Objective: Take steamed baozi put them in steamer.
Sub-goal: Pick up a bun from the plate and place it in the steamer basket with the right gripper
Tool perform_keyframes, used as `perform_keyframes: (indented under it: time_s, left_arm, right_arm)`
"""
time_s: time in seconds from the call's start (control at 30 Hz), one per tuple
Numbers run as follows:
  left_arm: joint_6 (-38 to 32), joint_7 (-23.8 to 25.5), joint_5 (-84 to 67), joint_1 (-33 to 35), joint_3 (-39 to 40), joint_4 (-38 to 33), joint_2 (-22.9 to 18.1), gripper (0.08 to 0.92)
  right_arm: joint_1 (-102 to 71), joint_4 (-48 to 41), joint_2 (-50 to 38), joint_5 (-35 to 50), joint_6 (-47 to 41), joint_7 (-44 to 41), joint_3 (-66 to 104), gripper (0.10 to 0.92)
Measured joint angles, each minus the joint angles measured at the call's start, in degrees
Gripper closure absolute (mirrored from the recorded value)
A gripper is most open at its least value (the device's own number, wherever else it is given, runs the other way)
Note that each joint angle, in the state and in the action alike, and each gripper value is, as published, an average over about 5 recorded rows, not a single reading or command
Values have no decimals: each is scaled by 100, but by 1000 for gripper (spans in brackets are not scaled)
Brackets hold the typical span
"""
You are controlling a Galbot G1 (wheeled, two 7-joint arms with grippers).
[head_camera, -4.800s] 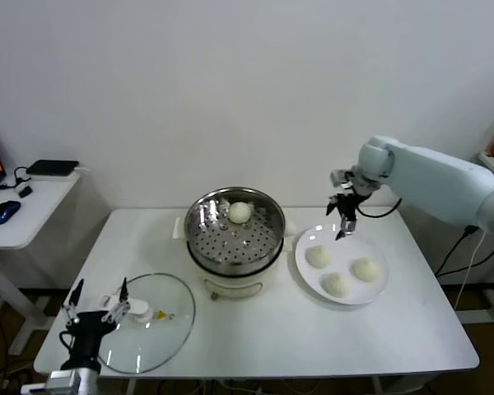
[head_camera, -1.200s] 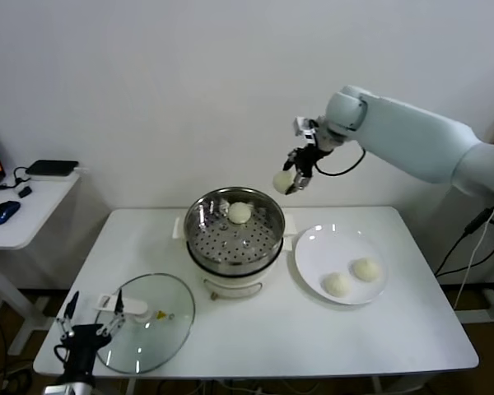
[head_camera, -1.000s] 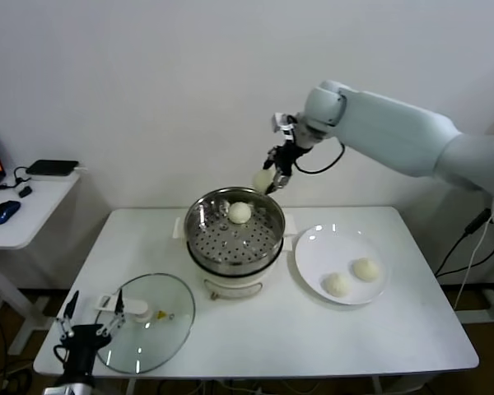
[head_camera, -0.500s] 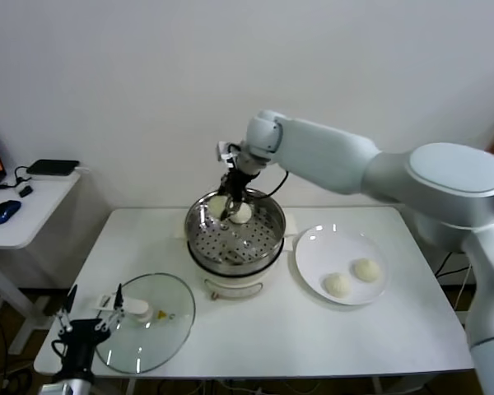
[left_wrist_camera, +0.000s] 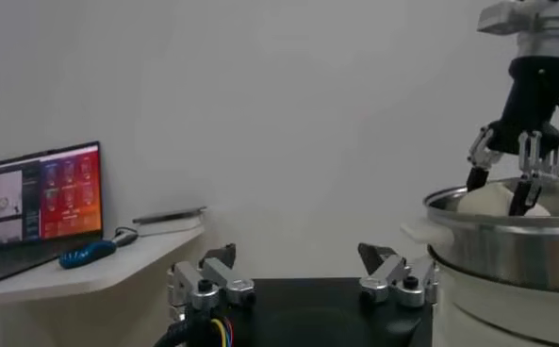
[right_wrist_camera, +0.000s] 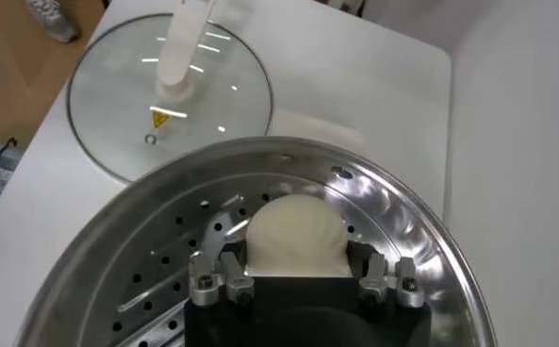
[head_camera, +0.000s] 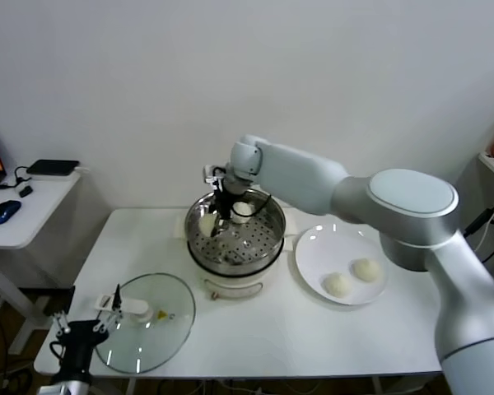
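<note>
White worktop (head_camera: pixel 255 329): its near half in front of the steamer is bare, and a broad bare strip runs along its right edge beyond the plate.

Right arm (head_camera: pixel 313 177): reaches from the right across the plate and over the steamer's back rim, leaving the near side of the pot unobstructed.

Steamer (head_camera: pixel 267 234): shiny steel pot on a white base, standing at the middle of the worktop toward the back edge. Its perforated tray (right_wrist_camera: pixel 147 273) is mostly uncovered on the near side.

Glass lid (head_camera: pixel 160 329): lies flat at the worktop's front left corner, its rim close to the front edge and only a small gap from the steamer.

White plate (head_camera: pixel 313 247): just beside the steamer on the right, rim near the steamer's base but not seen touching it; its rear half is bare.

Steamed baozi: two on the plate's near half (head_camera: pixel 337 285) (head_camera: pixel 365 269), side by side and slightly apart; one (head_camera: pixel 243 209) on the tray at the back of the pot; one (right_wrist_camera: pixel 293 238) held low inside the left part of the pot, close to the wall.

Right claw (head_camera: pixel 213 224): pinching that baozi from either side, fingers (right_wrist_camera: pixel 213 278) pointing down just above the tray.

Left claw (left_wrist_camera: pixel 298 278): spread wide, holding nothing, parked in the air beyond the worktop's front left corner beside the lid.
</note>
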Motion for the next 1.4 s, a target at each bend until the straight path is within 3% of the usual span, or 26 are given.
perform_keyframes:
  time_s: [0.97, 1.4]
  left_arm:
    - [3, 0, -93, -38, -67, 60, 49, 177]
    - [9, 2, -108, -87, -71, 117, 62, 177]
  right_arm:
    - [-383, -574, 267, -450, 64, 42, 344, 337]
    - [-435, -572, 261, -479, 76, 58, 385, 204]
